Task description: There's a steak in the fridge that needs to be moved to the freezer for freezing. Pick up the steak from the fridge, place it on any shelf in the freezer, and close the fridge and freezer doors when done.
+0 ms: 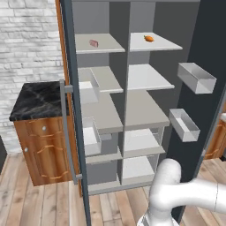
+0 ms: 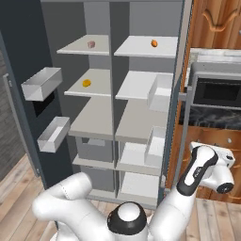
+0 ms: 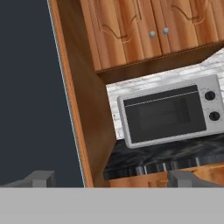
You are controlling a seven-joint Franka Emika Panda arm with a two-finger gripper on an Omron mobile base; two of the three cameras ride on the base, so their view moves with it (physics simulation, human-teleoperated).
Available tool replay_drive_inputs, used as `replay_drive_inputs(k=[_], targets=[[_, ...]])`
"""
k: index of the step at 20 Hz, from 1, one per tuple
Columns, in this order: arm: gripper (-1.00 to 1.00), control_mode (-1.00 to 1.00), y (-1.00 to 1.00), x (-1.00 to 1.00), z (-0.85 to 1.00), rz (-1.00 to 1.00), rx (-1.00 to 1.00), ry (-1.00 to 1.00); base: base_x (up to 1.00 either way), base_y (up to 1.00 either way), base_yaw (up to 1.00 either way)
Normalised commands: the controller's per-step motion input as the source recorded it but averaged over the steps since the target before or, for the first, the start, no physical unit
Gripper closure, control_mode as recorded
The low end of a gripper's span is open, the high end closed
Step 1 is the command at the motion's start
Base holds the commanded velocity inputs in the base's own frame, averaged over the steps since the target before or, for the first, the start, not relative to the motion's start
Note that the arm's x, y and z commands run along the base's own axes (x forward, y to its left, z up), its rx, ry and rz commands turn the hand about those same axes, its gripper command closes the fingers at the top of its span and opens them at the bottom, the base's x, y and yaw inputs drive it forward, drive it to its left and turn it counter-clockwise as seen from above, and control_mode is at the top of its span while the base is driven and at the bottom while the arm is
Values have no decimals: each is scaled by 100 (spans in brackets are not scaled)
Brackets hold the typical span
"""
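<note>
Closest to you, the gripper [image 3: 109, 179] has its two fingers spread wide apart with nothing between them. In the hand view it faces past the outer face of the fridge door [image 3: 30, 92], toward a wooden cabinet side, a silver microwave [image 3: 170, 113] on a dark counter and wooden wall cupboards [image 3: 144, 30] above. In the right base view the hand [image 2: 212, 172] sits low on the right, just outside the open fridge door's edge, in front of the wooden cabinet.

Beyond the arm, both doors stand open, so you have free access to the whole front of the unit. The freezer door [image 2: 23, 94] carries two pale bins [image 2: 41, 84] that jut into the opening on the left; the fridge door has its own bins [image 2: 160, 92] on the right. Mind those corners when reaching in.

Farther in, the lower shelves lie bare and step back toward the rear wall. On the freezer side an orange item [image 2: 86, 83] sits on the second board.

At the top, the steak [image 2: 91, 44] lies on the topmost shelf [image 2: 75, 49] of the left half, the freezer, around the middle of the shelf's depth. The carrot [image 2: 154, 44] rests on the top board of the fridge [image 2: 146, 89] half, across the centre divider from the steak.
</note>
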Motion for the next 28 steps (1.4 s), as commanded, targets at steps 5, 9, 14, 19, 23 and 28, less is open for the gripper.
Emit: replay_drive_inputs(k=[5,9,14,19,23,28], targets=[[-100,-100,57,38,-21,0,1,5,0,0,0],[-100,-100,92,32,-1,5,3,7,0,0,0],[-100,-100,99,8,0,8,7,10,0,0,0],[-100,-100,100,8,0,7,6,11,0,0,0],[-100,-100,100,30,6,3,2,10,0,0,0],[-100,-100,100,56,15,0,0,8,0,0,0]])
